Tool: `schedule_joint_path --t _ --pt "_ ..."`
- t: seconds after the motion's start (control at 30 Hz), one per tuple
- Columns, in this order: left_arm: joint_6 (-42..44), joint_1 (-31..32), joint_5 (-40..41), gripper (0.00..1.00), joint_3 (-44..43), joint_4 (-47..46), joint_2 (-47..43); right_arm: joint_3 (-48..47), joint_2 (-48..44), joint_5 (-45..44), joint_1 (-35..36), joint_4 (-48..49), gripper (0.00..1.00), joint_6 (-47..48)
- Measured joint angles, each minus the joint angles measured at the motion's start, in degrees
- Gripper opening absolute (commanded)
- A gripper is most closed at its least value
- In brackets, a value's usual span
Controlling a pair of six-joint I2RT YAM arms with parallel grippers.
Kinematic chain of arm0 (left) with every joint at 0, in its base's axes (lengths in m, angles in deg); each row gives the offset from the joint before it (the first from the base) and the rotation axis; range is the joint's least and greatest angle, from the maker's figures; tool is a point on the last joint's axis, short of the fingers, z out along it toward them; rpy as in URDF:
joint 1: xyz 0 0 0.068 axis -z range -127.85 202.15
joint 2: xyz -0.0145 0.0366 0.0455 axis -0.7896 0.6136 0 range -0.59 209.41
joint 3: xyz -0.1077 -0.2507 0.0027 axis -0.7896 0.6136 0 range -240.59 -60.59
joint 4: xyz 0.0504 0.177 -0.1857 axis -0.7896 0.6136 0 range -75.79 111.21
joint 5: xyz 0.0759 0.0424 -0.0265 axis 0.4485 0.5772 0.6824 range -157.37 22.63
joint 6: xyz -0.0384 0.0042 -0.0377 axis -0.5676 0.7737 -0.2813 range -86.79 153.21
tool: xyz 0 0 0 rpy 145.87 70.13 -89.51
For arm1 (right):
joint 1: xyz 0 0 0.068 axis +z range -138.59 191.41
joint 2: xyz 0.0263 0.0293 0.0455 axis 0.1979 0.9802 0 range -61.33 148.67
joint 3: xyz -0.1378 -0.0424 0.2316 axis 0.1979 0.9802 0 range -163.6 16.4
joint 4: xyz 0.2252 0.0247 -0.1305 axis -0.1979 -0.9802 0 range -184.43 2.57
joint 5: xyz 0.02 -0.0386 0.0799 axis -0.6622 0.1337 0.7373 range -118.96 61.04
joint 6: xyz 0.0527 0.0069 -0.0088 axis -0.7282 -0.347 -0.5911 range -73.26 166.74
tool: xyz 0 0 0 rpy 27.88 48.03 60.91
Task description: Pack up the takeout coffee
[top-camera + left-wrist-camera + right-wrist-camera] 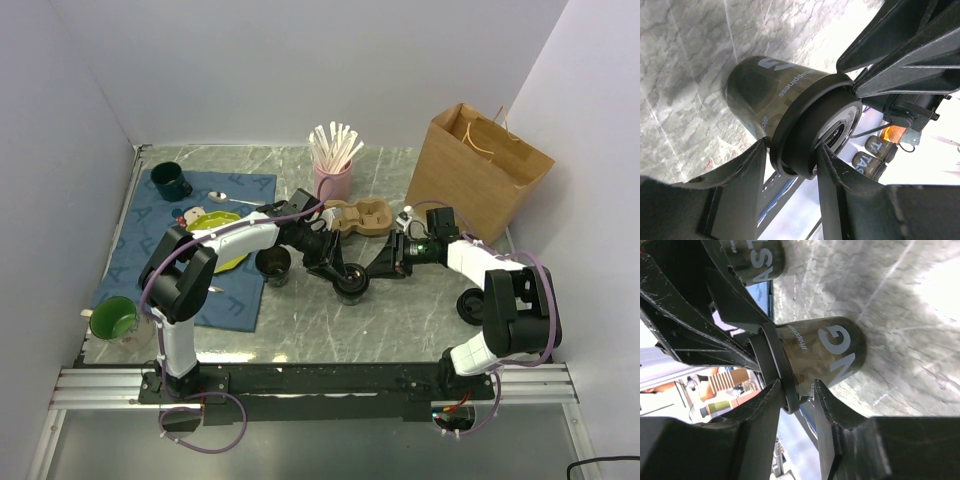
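table (330, 335): marble top, both claws meet low over its middle.
paper bag (478, 172): upright, mouth open, well beyond the right gripper (797, 390) and off to its right.
placemat (235, 300): blue, behind the left gripper (791, 150), along that arm's left side.
carrier (362, 217): cardboard, just beyond both sets of fingertips, apart from them.
pink cup of stirrers (333, 180): past the carrier, farther from the claws.
green mug (115, 320): far to the left of the left gripper, at the placemat's near corner.
cup (757, 95): dark takeout cup, white lettering, standing upright on the table right between the two claws.
second cup (273, 263): same dark type, just left of the left gripper, under its wrist.
loose lid (470, 305): black, flat on the table behind the right gripper, beside that arm.
lid (805, 117): black, sitting on the cup.
left gripper: fingers clamped on the lid's rim, one each side, touching.
right gripper: in from the opposite side, fingers straddling the same rim (one on the lid side, one against the cup wall). Can't tell whether it's squeezing or just resting there.
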State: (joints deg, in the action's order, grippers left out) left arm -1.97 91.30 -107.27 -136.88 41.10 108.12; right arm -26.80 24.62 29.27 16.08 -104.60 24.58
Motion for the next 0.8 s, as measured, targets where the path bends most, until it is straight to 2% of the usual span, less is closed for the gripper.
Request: schedule_joint_path --t 0.2,0.53,0.7,0.8 --pt "0.02 0.04 0.31 0.46 -0.26 1.03 0.00 0.94 0.52 1.49 0.63 4.07 0.23 -1.84" --pt "0.07 0.04 0.33 0.46 -0.24 2.14 0.02 8.83 0.96 6.47 -0.35 20.57 0.16 -7.26" --pt "0.02 0.04 0.35 0.46 -0.20 2.34 0.02 10.03 3.04 9.64 -1.07 25.88 0.18 -9.01" --pt "0.00 0.07 0.33 0.46 -0.11 2.29 0.02 10.03 2.89 9.66 -1.07 25.90 0.28 -9.03"
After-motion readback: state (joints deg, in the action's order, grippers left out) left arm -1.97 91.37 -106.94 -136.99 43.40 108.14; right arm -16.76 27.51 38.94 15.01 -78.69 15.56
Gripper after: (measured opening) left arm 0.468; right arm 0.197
